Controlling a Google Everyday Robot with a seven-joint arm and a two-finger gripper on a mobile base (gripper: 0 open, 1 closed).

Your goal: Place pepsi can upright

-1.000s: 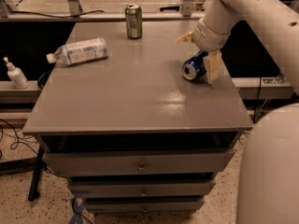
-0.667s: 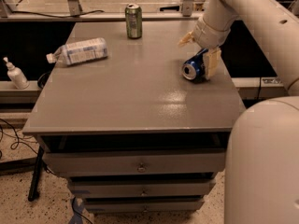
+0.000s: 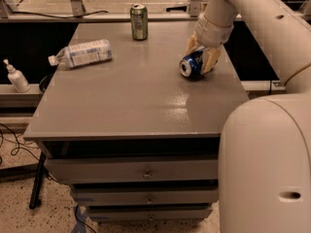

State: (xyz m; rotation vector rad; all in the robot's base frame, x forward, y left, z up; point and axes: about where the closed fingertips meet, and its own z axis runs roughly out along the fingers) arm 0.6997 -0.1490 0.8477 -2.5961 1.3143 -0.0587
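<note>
The pepsi can (image 3: 191,65), dark blue with a silver end facing me, lies on its side on the right part of the grey table (image 3: 131,101). My gripper (image 3: 199,57) reaches down from the upper right, and its tan fingers (image 3: 210,60) sit on either side of the can, closing around it. The can rests on or just above the tabletop.
A green can (image 3: 139,21) stands upright at the table's back edge. A clear plastic bottle with a white label (image 3: 82,53) lies on its side at the left. A white pump bottle (image 3: 15,76) stands on a lower shelf at far left. The table's right edge is close to the can.
The gripper and the blue can have shifted slightly toward the table's middle; the can stays on its side between the fingers. The green can and bottle have not moved.
</note>
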